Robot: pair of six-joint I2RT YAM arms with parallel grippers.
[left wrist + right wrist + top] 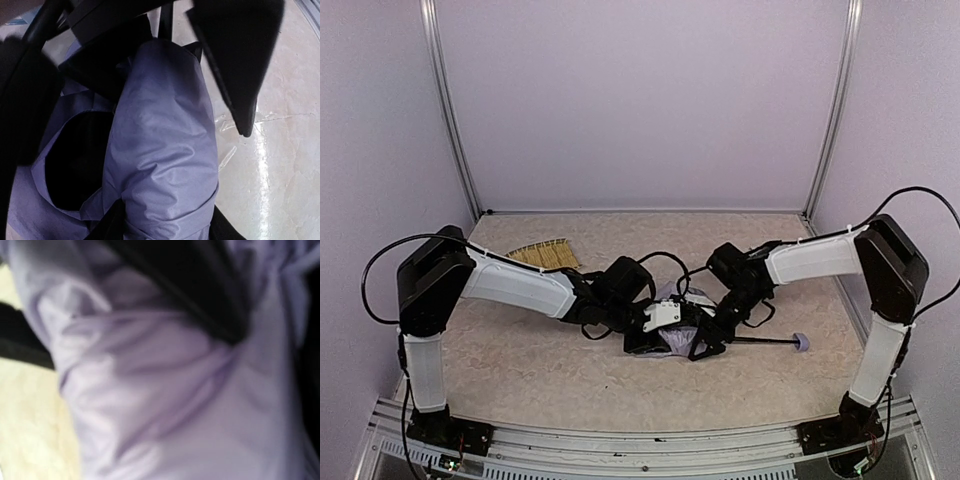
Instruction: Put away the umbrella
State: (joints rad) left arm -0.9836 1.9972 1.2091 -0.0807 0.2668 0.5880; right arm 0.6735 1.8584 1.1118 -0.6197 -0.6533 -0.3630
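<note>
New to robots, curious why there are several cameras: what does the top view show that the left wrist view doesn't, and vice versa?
Only top: both white-and-black arms, the woven straw tray, the thin black shaft and small lavender block handle. Only left wrist: close fabric folds and a black finger beside them. Both: the pale lavender fabric umbrella on the marbled beige table.

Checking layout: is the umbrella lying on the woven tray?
No, the umbrella lies in the middle, while the woven tray sits apart at the back left.
</note>
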